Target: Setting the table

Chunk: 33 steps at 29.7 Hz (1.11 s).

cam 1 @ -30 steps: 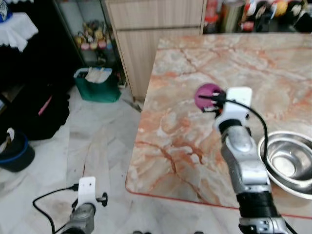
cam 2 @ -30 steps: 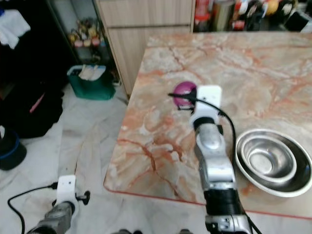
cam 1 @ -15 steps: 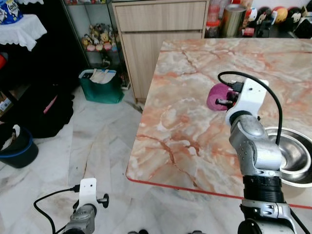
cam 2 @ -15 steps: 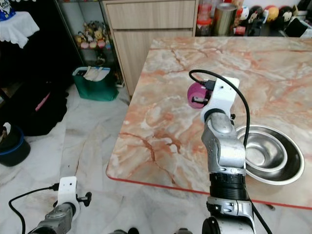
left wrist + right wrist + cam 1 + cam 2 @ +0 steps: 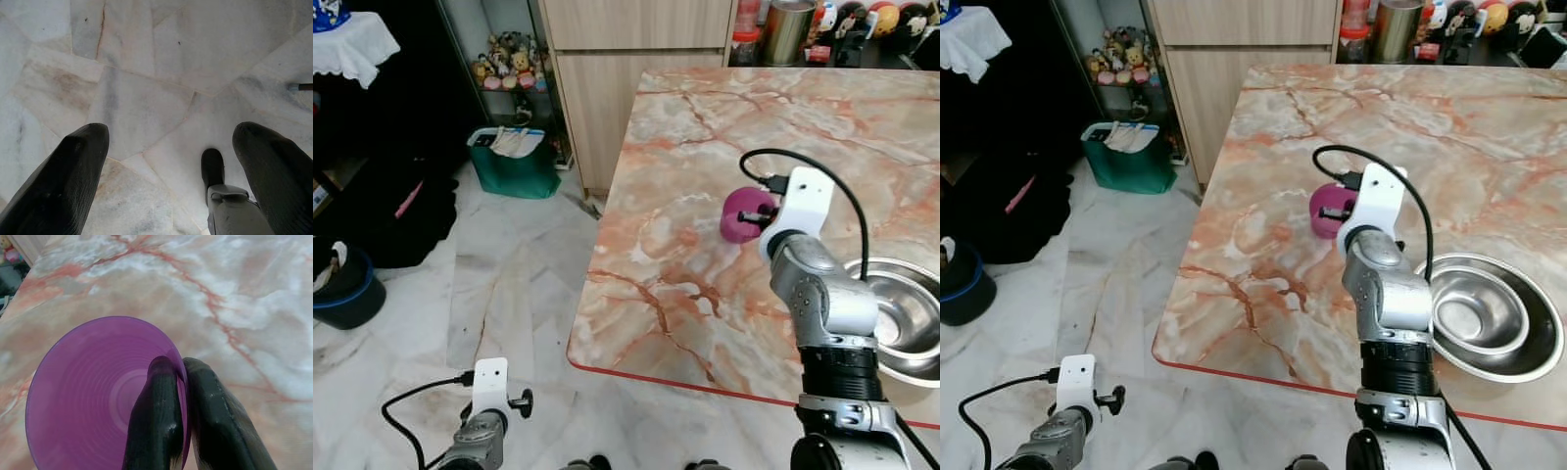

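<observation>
Right gripper pinching purple cup rim above marble table.
Versus 0.5 s ago: cup lower, nearer the steel bowls. Left gripper spread, idle.

Table: pink-orange marble pattern with rust veins and white patches, red edge trim. Cup: translucent purple, ringed inside. Right gripper: black fingers, white wrist housing. Bowls: plain silver steel. Floor: pale grey-white marble tile. Bin: green. Cabinet: light wood grain.
</observation>
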### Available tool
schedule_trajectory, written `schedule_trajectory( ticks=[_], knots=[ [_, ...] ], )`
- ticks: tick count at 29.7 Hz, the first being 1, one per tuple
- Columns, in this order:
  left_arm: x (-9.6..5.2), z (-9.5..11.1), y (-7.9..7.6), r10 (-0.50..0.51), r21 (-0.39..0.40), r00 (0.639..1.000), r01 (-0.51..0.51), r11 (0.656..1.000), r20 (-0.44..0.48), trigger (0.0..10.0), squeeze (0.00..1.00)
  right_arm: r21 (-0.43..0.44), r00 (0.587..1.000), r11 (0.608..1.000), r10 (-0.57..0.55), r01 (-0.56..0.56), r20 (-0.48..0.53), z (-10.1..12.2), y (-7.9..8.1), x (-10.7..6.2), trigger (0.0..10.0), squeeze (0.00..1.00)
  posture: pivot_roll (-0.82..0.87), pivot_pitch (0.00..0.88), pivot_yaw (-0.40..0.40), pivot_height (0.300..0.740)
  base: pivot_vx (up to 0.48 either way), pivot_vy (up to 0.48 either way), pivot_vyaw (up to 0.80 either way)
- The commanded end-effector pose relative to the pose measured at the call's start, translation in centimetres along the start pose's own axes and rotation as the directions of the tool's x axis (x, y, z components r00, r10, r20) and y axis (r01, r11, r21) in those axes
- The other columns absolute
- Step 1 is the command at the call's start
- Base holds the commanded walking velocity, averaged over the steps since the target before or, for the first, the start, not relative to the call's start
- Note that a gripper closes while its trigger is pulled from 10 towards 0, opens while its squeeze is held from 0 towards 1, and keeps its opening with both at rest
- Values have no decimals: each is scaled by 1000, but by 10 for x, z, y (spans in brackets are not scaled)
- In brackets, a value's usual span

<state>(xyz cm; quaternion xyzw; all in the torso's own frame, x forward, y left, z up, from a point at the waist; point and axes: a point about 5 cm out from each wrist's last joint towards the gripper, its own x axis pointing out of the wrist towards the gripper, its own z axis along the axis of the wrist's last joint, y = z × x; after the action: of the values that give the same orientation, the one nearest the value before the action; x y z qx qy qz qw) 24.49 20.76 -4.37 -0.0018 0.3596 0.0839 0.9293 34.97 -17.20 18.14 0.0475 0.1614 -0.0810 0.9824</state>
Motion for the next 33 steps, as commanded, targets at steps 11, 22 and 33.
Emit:
schedule_trajectory(
  ticks=[11, 22, 33],
  knots=[
    [-2, -13, 4, 3, 11, 999, -2, 1000, -52, 10000, 0, 52, 1000, 998, -21, 20, 3, 13, 3, -8, 10000, 0, -111, 153, 67, 740, 0, 0, 0],
    [-3, -15, 3, -3, 10, 998, 3, 1000, -56, 10000, 0, 82, 999, 996, -33, 33, -6, 17, 6, -19, 10000, 0, -121, 153, 58, 740, 0, 0, 0],
    [-3, -15, 1, -9, 4, 998, 10, 1000, -58, 10000, 0, 95, 997, 993, -66, 69, -36, 16, 3, -31, 10000, 0, -131, 158, 48, 740, 0, 0, 0]
  ],
)
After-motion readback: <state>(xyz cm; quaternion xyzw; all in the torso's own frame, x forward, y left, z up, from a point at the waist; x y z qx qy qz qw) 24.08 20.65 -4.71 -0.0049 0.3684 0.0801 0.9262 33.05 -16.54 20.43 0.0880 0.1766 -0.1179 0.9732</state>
